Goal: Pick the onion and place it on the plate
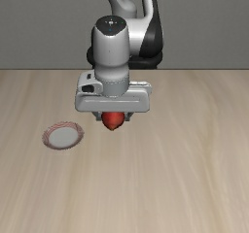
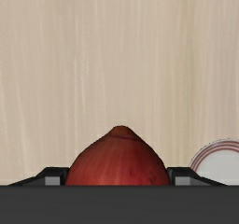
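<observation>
Claw (image 1: 115,117) vertical over the table (image 1: 195,179), tight around the onion (image 2: 118,162), plate (image 1: 64,136) near.

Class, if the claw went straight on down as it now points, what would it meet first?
The onion, right under the claw; then the wooden table, though the gap is unclear.

onion (image 1: 114,121) mostly visible under the gripper (image 1: 114,116) in exterior view. wrist view: onion's base masked by gripper, plate (image 2: 220,159) cut by frame edge.

Pale wood-grain table (image 1: 195,183) beneath a plain grey wall (image 1: 39,23)
</observation>
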### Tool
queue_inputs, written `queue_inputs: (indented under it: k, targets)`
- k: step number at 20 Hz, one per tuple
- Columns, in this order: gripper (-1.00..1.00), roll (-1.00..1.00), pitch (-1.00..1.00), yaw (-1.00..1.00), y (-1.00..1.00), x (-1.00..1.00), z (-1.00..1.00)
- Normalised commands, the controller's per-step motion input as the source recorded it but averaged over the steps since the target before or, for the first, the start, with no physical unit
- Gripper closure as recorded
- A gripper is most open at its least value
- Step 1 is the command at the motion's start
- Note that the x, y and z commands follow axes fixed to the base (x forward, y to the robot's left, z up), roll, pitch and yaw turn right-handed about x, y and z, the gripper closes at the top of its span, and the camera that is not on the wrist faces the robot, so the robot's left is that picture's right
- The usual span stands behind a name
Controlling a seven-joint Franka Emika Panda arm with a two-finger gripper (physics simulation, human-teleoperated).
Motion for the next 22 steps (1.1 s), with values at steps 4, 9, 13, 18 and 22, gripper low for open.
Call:
queue_inputs:
  k: [4, 9, 13, 18, 22]
  targets:
    - [1.0, 0.0, 0.0, 0.0, -1.0, 0.0, 0.0]
    - [1.0, 0.0, 0.0, 0.0, -1.0, 0.0, 0.0]
    - [1.0, 0.0, 0.0, 0.0, -0.5, -0.5, 0.0]
    - [-1.0, 0.0, 0.0, 0.0, 0.0, -0.4, 0.0]
    - [-1.0, 0.0, 0.0, 0.0, 0.0, 0.0, 0.0]
